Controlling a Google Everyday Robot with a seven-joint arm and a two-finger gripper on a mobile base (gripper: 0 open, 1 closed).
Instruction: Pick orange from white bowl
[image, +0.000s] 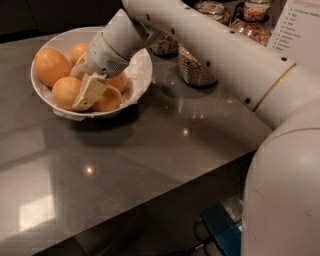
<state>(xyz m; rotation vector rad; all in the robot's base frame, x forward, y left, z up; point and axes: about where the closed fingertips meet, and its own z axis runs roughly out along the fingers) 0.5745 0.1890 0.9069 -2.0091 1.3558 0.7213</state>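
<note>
The pale gripper (85, 99) sits among round oranges (50, 65) in the wide white film-lined bowl (142, 67) — its hold cannot be told. Best centre on one orange, then lift straight up.

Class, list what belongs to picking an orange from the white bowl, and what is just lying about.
Job in hand: oranges; white bowl; gripper, down in the bowl among the oranges.
Lying about: cereal jars; printed sheet; blue object on the floor.
</note>
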